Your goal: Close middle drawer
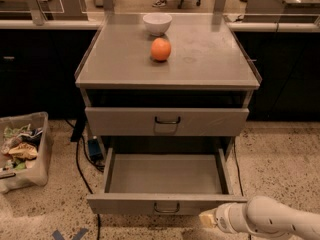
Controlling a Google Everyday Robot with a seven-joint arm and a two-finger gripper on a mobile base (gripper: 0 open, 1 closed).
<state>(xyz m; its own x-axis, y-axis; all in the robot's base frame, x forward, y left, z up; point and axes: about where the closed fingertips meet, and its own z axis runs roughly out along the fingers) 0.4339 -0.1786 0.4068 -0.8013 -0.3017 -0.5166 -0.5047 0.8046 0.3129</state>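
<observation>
The middle drawer (165,176) of the grey cabinet is pulled far out, and its wide shallow tray is bare. Its flat front (125,204) faces me near the bottom of the view, with a small dark loop handle (166,208) at its middle. My gripper (208,218) comes in from the bottom right on a white arm (270,219). Its tip is just below the right part of the drawer front, close to it. The upper drawer (166,121) sits nearly shut above. The lowest drawer is out of view.
An orange (160,49) and a white bowl (157,23) sit on the cabinet top (210,59). A clear bin of rubbish (22,151) stands on the floor at the left. Cables (82,169) run down the cabinet's left side. Dark counters stand behind.
</observation>
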